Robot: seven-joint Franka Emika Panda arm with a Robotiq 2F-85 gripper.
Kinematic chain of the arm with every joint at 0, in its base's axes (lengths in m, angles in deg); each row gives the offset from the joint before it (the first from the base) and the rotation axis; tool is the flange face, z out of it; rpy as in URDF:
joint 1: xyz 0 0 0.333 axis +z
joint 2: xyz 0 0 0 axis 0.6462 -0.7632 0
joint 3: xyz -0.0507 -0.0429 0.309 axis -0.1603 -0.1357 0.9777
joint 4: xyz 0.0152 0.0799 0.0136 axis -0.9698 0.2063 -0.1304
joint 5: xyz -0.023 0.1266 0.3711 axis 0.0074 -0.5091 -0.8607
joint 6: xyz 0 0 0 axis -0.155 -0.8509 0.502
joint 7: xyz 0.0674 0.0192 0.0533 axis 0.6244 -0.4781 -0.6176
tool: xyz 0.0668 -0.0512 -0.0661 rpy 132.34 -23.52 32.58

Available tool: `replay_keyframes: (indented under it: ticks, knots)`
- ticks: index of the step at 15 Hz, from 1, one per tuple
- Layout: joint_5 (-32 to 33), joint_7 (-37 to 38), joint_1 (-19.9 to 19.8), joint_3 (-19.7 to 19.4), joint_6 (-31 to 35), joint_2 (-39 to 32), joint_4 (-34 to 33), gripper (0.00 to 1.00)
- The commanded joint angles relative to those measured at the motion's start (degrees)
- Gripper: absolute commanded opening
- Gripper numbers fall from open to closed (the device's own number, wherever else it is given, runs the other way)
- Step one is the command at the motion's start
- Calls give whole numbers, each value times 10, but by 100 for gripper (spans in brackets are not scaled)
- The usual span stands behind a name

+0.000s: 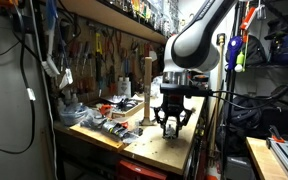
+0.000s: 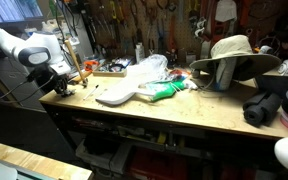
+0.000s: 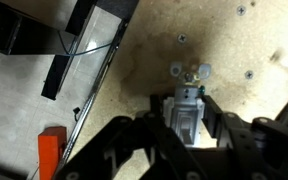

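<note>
A: The main bench of two in the scene: a long cluttered workbench (image 2: 184, 118), with the gripper at its barer end, near the edge.
B: Arm?
A: Panda arm (image 1: 199, 40), pointing straight down. Next size down is a hammer standing on its head, just beside it and not touching.
B: Gripper state?
A: The gripper (image 1: 171, 124) looks pinched on a small grey piece (image 3: 187, 108). In the wrist view the fingers (image 3: 224, 128) flank it tight. What the piece is, can't tell.
B: Where's the piece?
A: Between the jaws, low over the tan board; touching it or not, can't tell. It's close to the bench edge, and the wrist view shows floor beside it.
B: Doing it well?
A: My read: firm grip, wrist vertical, slow straight travel, because the piece is small and could twist or slip. Stay inboard of the edge so a slip lands on the board. Give the hammer room.
</note>
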Motion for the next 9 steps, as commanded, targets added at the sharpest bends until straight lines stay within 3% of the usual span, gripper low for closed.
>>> replay_keyframes:
  ticks: [1, 5, 9]
  knots:
    - [31, 29, 6, -8, -1, 10, 6, 19]
    - [128, 47, -6, -20, -30, 63, 37, 19]
    - [253, -8, -39, -37, -87, 128, 54, 19]
